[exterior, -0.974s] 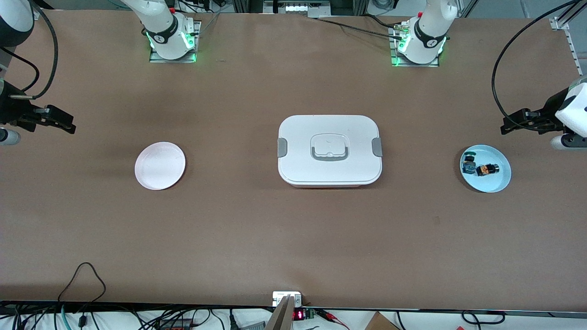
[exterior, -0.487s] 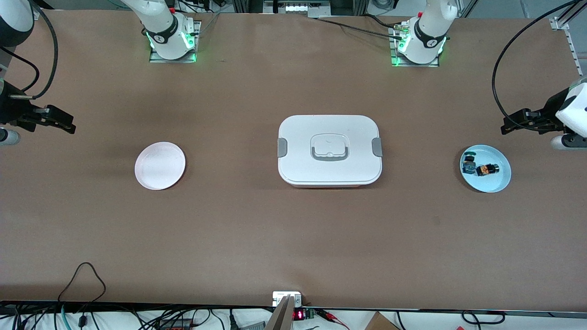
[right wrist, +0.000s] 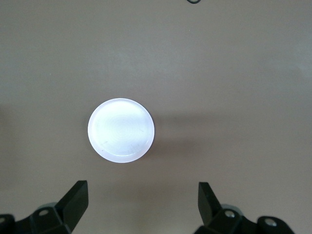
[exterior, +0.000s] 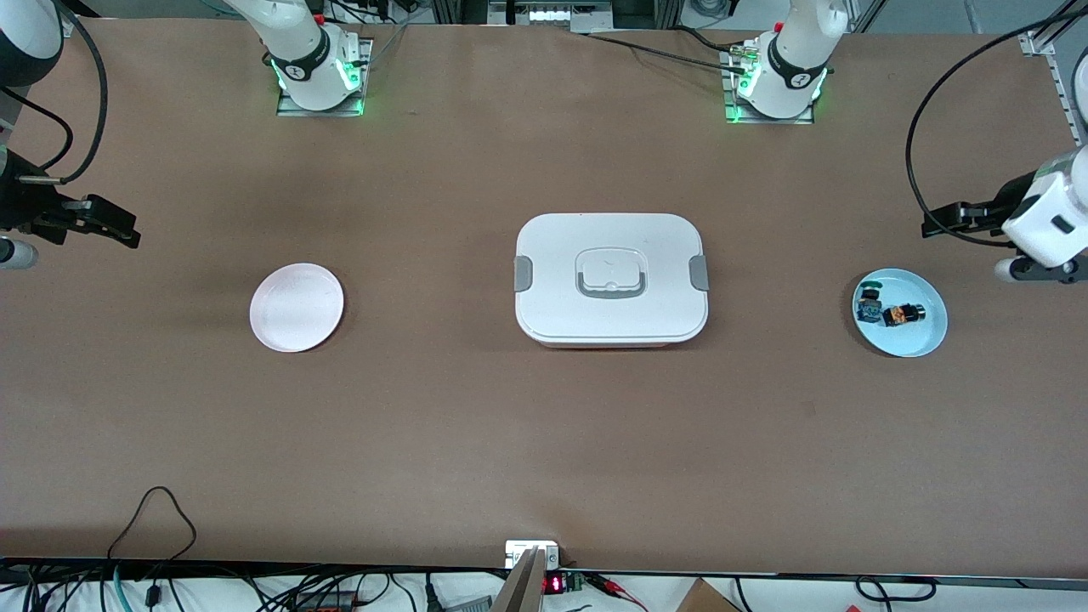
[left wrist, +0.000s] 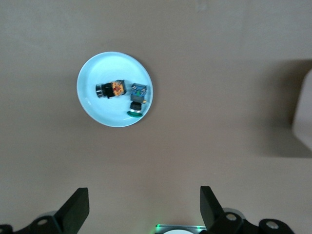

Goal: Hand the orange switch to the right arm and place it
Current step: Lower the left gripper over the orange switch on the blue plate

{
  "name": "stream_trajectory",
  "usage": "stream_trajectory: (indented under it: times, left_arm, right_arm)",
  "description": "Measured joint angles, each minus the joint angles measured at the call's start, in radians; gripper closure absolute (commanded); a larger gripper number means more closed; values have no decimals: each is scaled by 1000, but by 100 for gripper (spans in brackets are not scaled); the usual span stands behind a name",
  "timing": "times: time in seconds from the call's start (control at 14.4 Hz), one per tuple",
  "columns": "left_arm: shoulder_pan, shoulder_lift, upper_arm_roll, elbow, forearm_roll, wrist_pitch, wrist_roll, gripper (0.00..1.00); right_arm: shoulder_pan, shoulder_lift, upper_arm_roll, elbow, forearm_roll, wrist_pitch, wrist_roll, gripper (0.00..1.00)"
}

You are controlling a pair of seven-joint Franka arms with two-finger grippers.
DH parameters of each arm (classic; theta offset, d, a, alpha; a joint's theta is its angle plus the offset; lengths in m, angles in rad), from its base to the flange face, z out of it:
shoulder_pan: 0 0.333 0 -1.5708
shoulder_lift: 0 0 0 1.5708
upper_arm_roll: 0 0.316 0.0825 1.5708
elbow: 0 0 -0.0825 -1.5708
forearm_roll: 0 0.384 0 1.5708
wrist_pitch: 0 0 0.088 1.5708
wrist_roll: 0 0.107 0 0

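The orange switch [exterior: 901, 315] lies on its side in a light blue plate [exterior: 928, 340] at the left arm's end of the table. It also shows in the left wrist view [left wrist: 111, 89], on the plate [left wrist: 97, 113]. My left gripper [exterior: 928, 228] is open and empty, up in the air over the table beside that plate; its fingers [left wrist: 78, 207] are spread wide. My right gripper [exterior: 129, 235] is open and empty over the table at the right arm's end, with its own fingers [right wrist: 75, 197] apart, and that arm waits.
A blue-and-green switch [exterior: 868, 303] lies in the same blue plate beside the orange one [left wrist: 137, 99]. A pale pink plate [exterior: 297, 307] sits toward the right arm's end [right wrist: 121, 130]. A white lidded box [exterior: 610, 279] stands mid-table.
The left arm's wrist has shifted and turned a little, and its gripper has moved slightly. The right arm and the things on the table have not moved.
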Motion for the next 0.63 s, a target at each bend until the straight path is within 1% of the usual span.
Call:
stream_trajectory:
  times: [0.14, 0.21, 0.42, 0.63]
  left_arm:
    - [11, 45, 2, -3, 10, 25, -2, 0]
    - [22, 64, 4, -14, 10, 62, -3, 0]
    - [73, 117, 7, -99, 10, 252, -1, 0]
    - [136, 199, 9, -142, 11, 374, 8, 0]
  right_arm:
    - [0, 0, 0, 0, 0, 0, 0, 0]
    - [0, 0, 0, 0, 0, 0, 0, 0]
    - [0, 0, 0, 0, 2, 0, 0, 0]
    - [0, 0, 0, 0, 13, 0, 1, 0]
